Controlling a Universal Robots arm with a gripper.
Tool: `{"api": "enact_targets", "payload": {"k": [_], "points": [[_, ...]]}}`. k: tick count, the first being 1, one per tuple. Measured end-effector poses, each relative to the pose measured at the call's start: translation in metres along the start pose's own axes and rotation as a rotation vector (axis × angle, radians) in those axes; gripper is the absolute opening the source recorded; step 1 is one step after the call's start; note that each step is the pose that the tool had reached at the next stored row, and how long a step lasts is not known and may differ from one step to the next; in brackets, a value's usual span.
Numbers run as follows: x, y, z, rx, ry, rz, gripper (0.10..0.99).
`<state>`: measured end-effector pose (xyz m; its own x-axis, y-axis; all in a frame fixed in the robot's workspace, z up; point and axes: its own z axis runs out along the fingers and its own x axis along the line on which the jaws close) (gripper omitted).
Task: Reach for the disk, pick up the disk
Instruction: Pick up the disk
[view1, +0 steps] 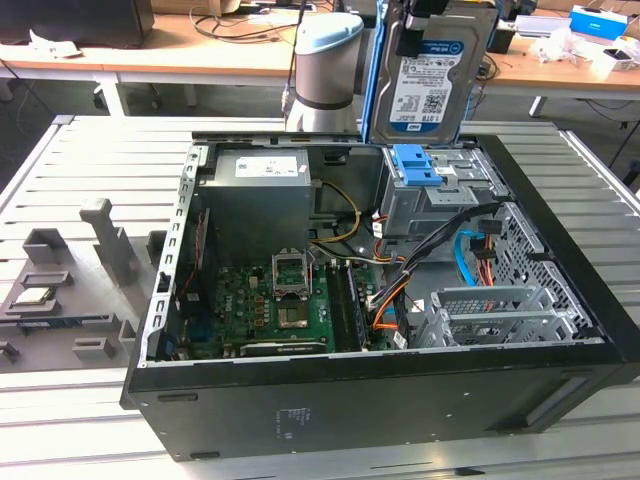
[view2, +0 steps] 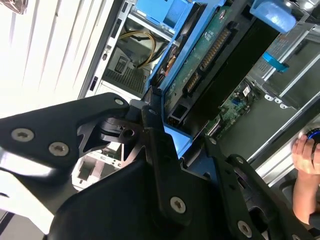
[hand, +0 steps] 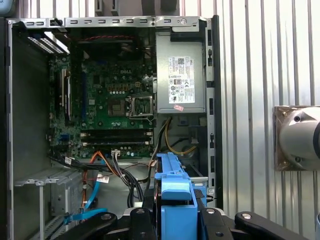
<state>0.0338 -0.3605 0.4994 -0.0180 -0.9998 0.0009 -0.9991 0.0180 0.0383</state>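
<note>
Slatted aluminium table carries the work, with cluttered wooden desks behind it. An open black computer case lies on its side near the table's front edge, its inside turned upward so the arm can reach in from above. Grey printed fixtures sit on the table toward the exterior view's left, apart from the case. Inside the case the grey power supply lies against the far wall and the green motherboard against the floor of the case. The metal drive cage with its blue latch fills the far corner on the exterior view's right. The disk is not in that cage: it hangs upright in the air just above it, clear of the case's far rim, label toward the exterior camera. The gripper holds it from the top, the claw clamped narrow across the drive's thickness, a finger on each flat face. That grip presses on the flat faces and keeps the drive vertical, as it would slide out of its slot. In the second wrist view the black fingers bracket the disk's green circuit board, and a person's hand rests off beyond the case. By my reading the pick is done and the disk is airborne.
</note>
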Motion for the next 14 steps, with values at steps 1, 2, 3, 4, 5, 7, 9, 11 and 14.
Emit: {"api": "enact_targets", "payload": {"k": [1,2,3,4,5,7,9,11,14], "points": [[0.0016,0.0,0.0,0.0,-0.0001,0.0,0.369],[0.0028,-0.0001,0.0,0.0,0.0,0.0,0.369],[0.0036,-0.0001,0.0,0.0,0.0,0.0,0.369],[0.0046,-0.0001,0.0,0.0,0.0,0.0,0.369],[0.0054,-0.0001,0.0,0.0,0.0,0.0,0.369],[0.007,-0.0001,0.0,0.0,0.0,0.0,0.369],[0.0101,-0.0002,0.0,0.0,0.0,0.0,0.369],[0.0116,-0.0002,0.0,0.0,0.0,0.0,0.369],[0.0145,-0.0002,0.0,0.0,0.0,0.0,0.369]]}}
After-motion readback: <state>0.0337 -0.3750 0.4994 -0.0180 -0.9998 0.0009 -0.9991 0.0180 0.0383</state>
